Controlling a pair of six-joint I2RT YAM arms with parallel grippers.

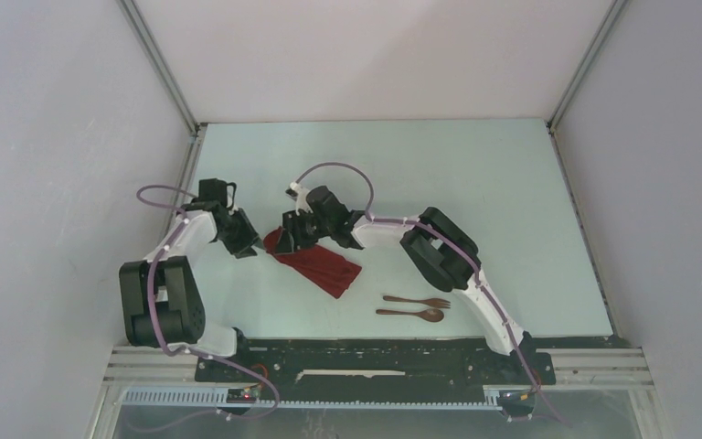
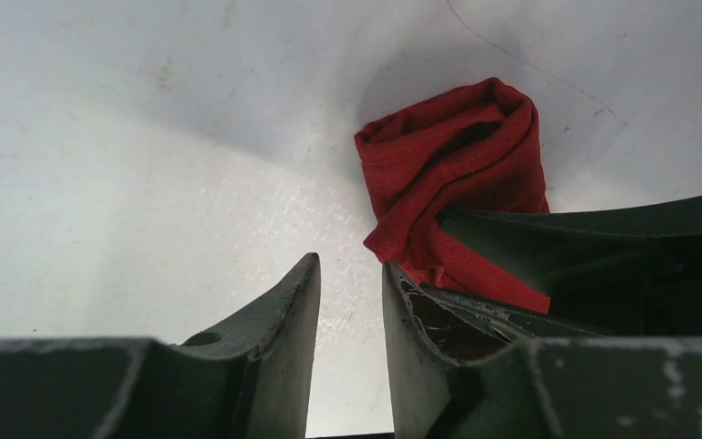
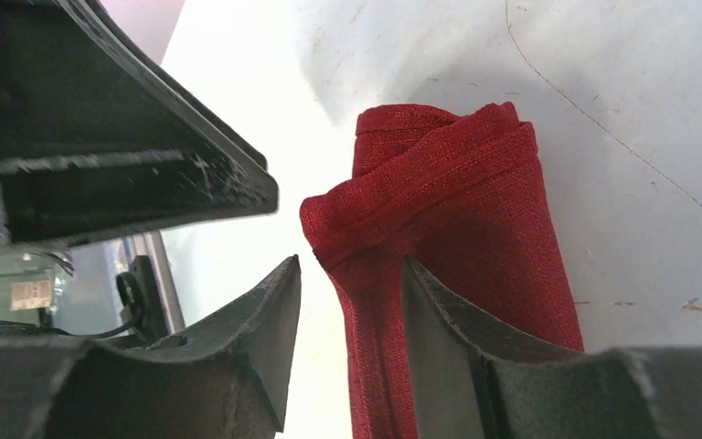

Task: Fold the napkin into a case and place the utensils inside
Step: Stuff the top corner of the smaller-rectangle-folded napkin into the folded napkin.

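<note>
My left arm's fingers (image 2: pixel 279 315) stand slightly spread with nothing between them, at the napkin's end. The napkin (image 1: pixel 322 267) lies as a folded strip on the counter (image 1: pixel 475 183). My right arm's fingers (image 3: pixel 260 320) are spread around one fold without pinching it. The fork (image 1: pixel 420 301) and spoon (image 1: pixel 411 314) rest just right of the napkin.

Dark red napkin (image 1: pixel 318 263), brown utensils (image 1: pixel 418 301), pale table (image 1: pixel 475 201)

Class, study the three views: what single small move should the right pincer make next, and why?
Probably close the right pincer on the fold of the case. Its jaws stand open with only a fold edge between them, so it grips nothing. The case already lies as a narrow folded strip, while the fork and spoon lie outside it, not yet fetched.
</note>
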